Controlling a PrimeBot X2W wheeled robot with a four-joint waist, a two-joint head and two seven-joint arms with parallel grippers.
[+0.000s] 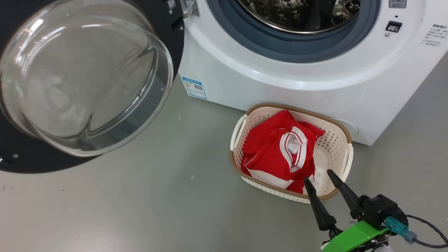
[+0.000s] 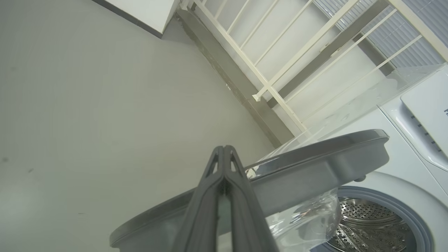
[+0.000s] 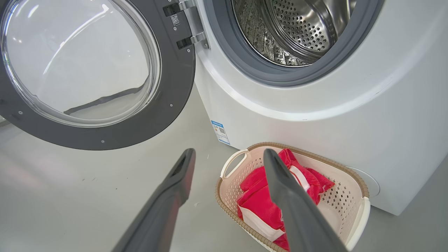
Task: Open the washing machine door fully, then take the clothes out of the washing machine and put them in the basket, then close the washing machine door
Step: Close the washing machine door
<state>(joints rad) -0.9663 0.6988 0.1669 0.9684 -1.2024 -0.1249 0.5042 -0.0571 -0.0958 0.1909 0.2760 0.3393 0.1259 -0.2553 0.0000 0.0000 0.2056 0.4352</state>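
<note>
Looking down from the head cam: washing machine door (image 1: 84, 80) is swung wide open at 9 o'clock of the frame, glass bulge facing the cam, black rim round it. Hinge (image 1: 189, 8) sits near 12 o'clock, btw the door and the washing machine (image 1: 280, 87). Drum (image 1: 301, 14) mouth is at 1 o'clock w/ the grey gasket (image 1: 280, 49) round it, perforated steel showing inside. Blue label (image 1: 194, 87) is on the machine's lower front corner, door side.

Basket (image 1: 344, 131) is at 5 o'clock of centre, on the floor (image 1: 140, 210), right up against the machine's lower front; touching or just beside, can't tell. Clothes (image 1: 273, 150) are in the basket, red w/ white bands, bunched toward its 9 o'clock side, so a bit of bare basket floor shows at its 3 o'clock side.

Right gripper (image 1: 317, 175) comes in from the 5 o'clock corner. Fingers are spread wide w/ nothing btw them, tips over the basket's near rim. On the right wrist cam, one finger lies over bare floor at 7 o'clock and the other crosses the red pile at 5 o'clock.

Left gripper (image 2: 224, 150), on its own wrist cam: fingers pressed tight together, nothing pinched, tips pointing to 12 o'clock. The door's grey edge, seen side-on, runs behind them toward 3 o'clock. Whether they touch it, can't tell.
</note>
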